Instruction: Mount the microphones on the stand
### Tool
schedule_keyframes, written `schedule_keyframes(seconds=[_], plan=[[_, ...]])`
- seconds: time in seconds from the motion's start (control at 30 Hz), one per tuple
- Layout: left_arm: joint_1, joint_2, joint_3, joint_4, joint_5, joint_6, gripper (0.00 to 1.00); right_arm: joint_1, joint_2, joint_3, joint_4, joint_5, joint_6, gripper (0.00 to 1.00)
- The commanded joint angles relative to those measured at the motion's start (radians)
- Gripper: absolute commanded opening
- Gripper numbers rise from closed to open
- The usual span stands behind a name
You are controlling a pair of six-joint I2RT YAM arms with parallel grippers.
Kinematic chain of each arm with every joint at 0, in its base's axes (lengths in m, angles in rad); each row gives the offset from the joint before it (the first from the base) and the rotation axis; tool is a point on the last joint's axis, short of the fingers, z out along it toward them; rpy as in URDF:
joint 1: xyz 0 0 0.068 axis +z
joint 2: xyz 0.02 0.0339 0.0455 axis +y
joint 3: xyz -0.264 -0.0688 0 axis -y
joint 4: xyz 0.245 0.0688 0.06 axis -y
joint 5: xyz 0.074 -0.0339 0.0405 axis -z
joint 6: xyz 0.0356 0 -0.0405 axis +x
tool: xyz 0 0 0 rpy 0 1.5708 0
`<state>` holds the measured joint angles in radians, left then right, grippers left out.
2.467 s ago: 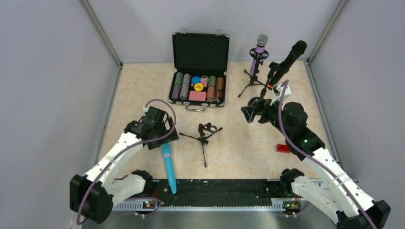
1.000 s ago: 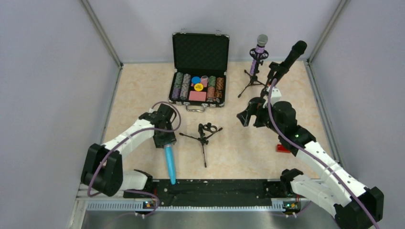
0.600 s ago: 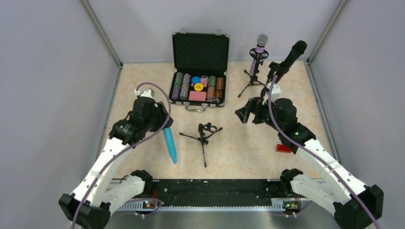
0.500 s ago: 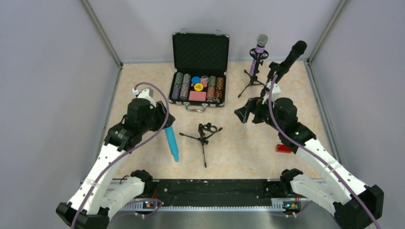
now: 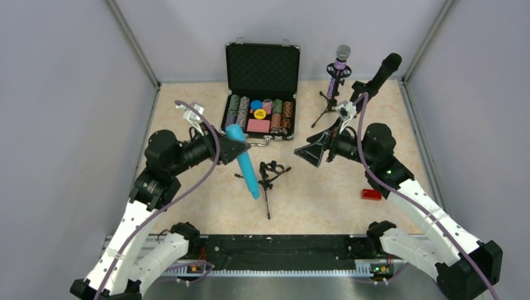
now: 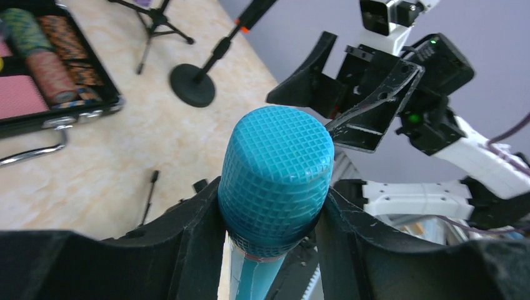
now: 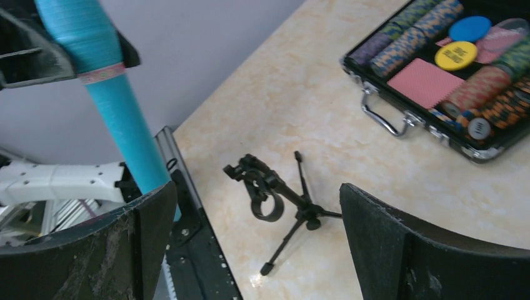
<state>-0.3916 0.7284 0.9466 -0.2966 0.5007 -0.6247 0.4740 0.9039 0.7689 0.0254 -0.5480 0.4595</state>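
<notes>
Between the fingers of the left gripper [image 5: 232,149] sits the all-turquoise stick microphone [image 5: 247,167], clamped just below its meshed head. From that grip the microphone's long axis runs downward and toward the near right. Its tail end therefore hangs above the beige table [image 5: 187,112], just left of the small black tripod stand [image 5: 267,180]. That stand stands upright on its three legs at the centre of the table, with its clip ring toward the far side and one leg stretched toward the near edge. To the right and slightly far of the stand, the right gripper [image 5: 311,152] hovers with its jaws spread wide and nothing between them. Judgement: the stand lies between the two grippers, and the free right gripper is placed to take the microphone from the left one.
</notes>
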Motion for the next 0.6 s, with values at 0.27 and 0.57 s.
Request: schedule_keyframes(seconds=[0.27,0.57], plan=[[-0.071,0.175,0.015,0.466,0.251,-0.247,0.0,0.023,0.049,-0.01,0.484,-0.35,0.317,0.98],[-0.181,0.253,-0.016,0.588,0.231,-0.304,0.0,0.127,0.156,0.042,0.555,-0.401,0.365,0.93]])
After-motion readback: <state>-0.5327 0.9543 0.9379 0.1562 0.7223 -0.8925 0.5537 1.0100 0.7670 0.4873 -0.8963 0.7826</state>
